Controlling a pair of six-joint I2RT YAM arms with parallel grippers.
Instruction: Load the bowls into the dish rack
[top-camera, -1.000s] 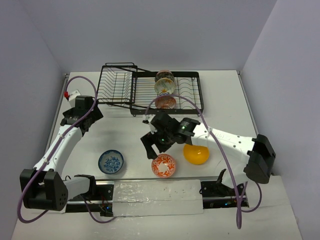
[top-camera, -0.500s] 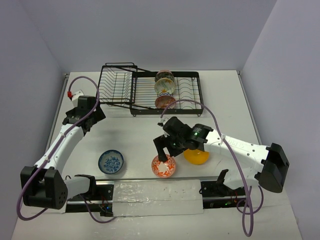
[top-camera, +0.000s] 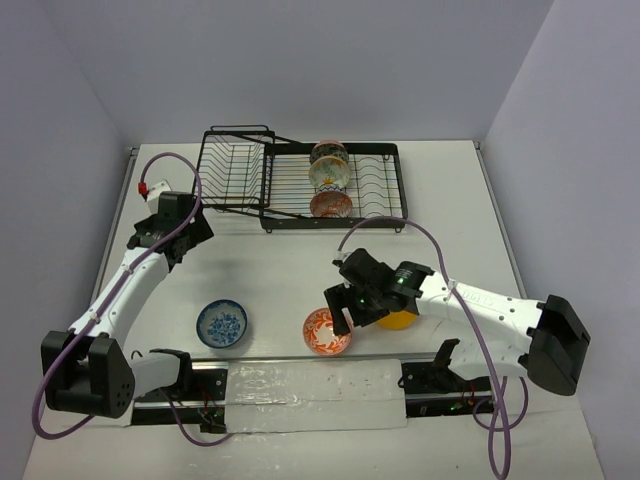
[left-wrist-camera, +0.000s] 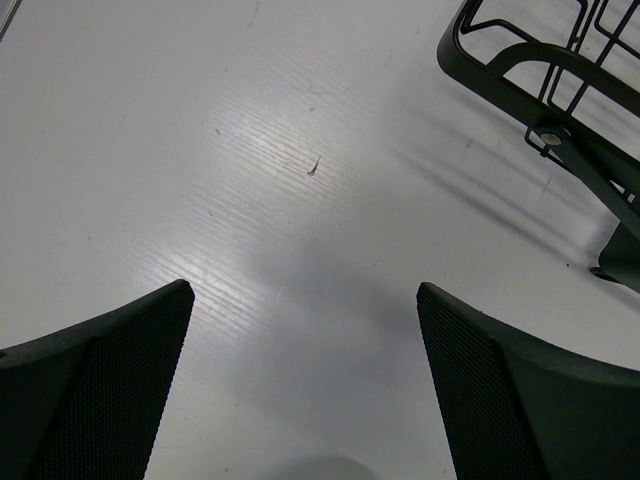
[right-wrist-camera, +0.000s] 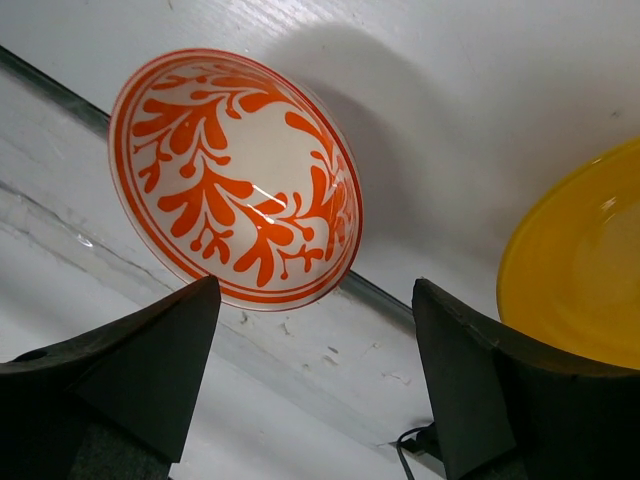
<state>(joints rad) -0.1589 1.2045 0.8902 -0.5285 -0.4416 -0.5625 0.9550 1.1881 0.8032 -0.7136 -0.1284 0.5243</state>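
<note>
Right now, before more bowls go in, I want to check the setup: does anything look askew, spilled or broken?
Only the dish rack: its basket section sits tilted and skewed against the rest of the rack, though that may be how it is built. No spills or breakage are visible.

The floral bowl shows orange-red leafy sprays on white inside ringed edging. The plain bowl is orange-yellow, the patterned bowl blue-and-white, the dish rack black, the surface white.

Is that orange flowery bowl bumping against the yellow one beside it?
Apart. The right wrist view shows bare white table between the orange-red floral bowl and the yellow bowl.
</note>
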